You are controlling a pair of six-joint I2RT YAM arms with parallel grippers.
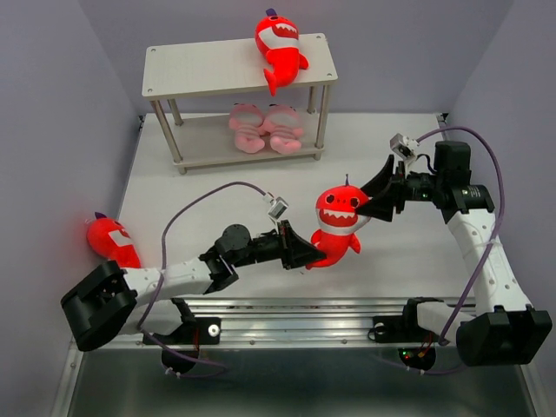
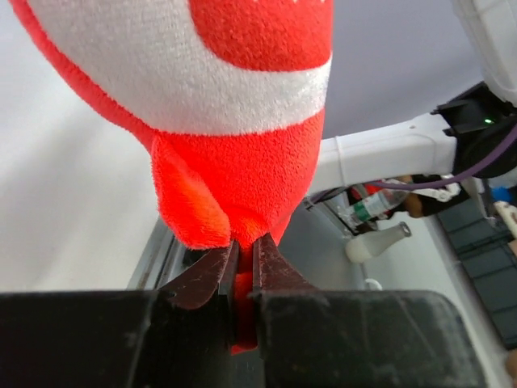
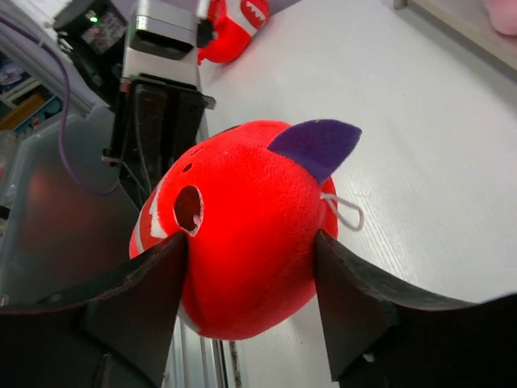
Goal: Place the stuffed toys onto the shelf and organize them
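Note:
A red shark (image 1: 337, 217) hangs between my two grippers above the table's middle. My left gripper (image 1: 314, 254) is shut on its tail fin; the left wrist view shows the jaws (image 2: 242, 250) pinching red plush below the shark's body (image 2: 242, 121). My right gripper (image 1: 360, 201) is opening around the shark's head from the right, its fingers on both sides (image 3: 250, 241) of the red head (image 3: 250, 307). A second shark (image 1: 280, 43) lies on the shelf's top board (image 1: 208, 69). Two pink striped toys (image 1: 265, 128) sit on the lower board. A third shark (image 1: 111, 239) lies at the table's left edge.
The shelf stands at the back centre on thin metal legs (image 1: 165, 130). The left part of its top board is bare. Grey walls close the table at left, back and right. The metal rail (image 1: 304, 308) with both arm bases runs along the near edge.

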